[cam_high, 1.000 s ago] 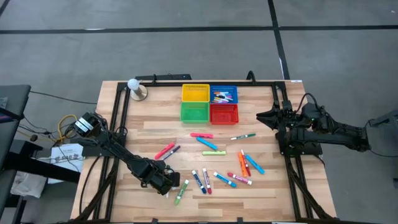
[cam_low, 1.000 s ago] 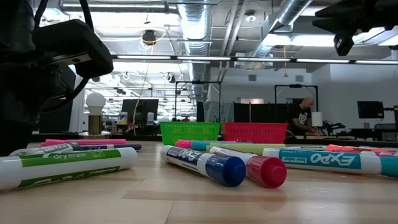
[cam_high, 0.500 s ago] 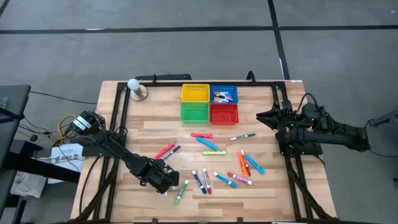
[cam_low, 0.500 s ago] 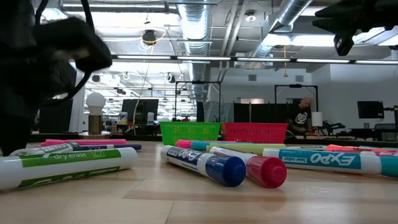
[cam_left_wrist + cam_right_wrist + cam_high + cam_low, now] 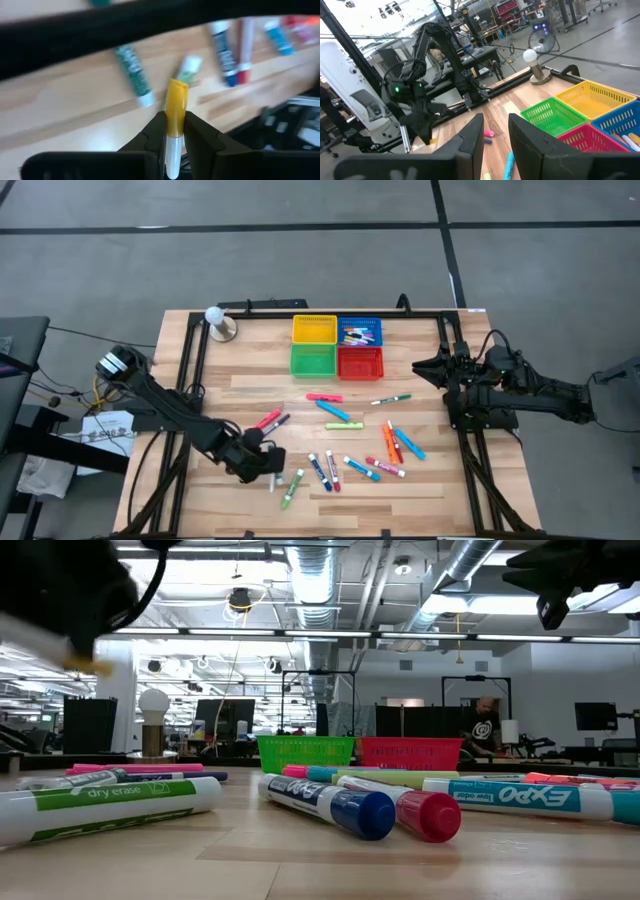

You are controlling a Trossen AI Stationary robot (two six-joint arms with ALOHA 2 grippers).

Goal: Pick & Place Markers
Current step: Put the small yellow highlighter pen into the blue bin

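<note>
Several markers [image 5: 352,442] lie scattered flat on the wooden table, in pink, blue, green, orange and red; they fill the front of the low view [image 5: 330,802]. My left gripper [image 5: 266,466] hangs above the table's near-left part, high at the low view's left edge [image 5: 75,615], shut on a yellow-capped white marker [image 5: 175,102]. My right gripper [image 5: 495,131] waits open at the table's right edge [image 5: 437,367], touching nothing. A few markers lie in the blue basket [image 5: 360,331]. My left gripper pinches the yellow-capped marker between its two fingers [image 5: 156,131], about where the yellow cap meets the white barrel [image 5: 175,125]. The marker is lifted clear of the table. Its yellow end [image 5: 177,92] sticks out past the fingertips, and a blurred yellow tip shows below the gripper [image 5: 88,666].
Four mesh baskets stand in a square at the far middle: yellow [image 5: 314,329], blue, green [image 5: 313,360] and red [image 5: 360,363]. A white bulb on a stand [image 5: 219,323] sits at the far left. Dark rails run along the table's sides [image 5: 190,370].
My left gripper has risen from the table with the yellow-capped marker. In the low view it has climbed from mid-height to the top corner. The other markers and the right arm have stayed put.
</note>
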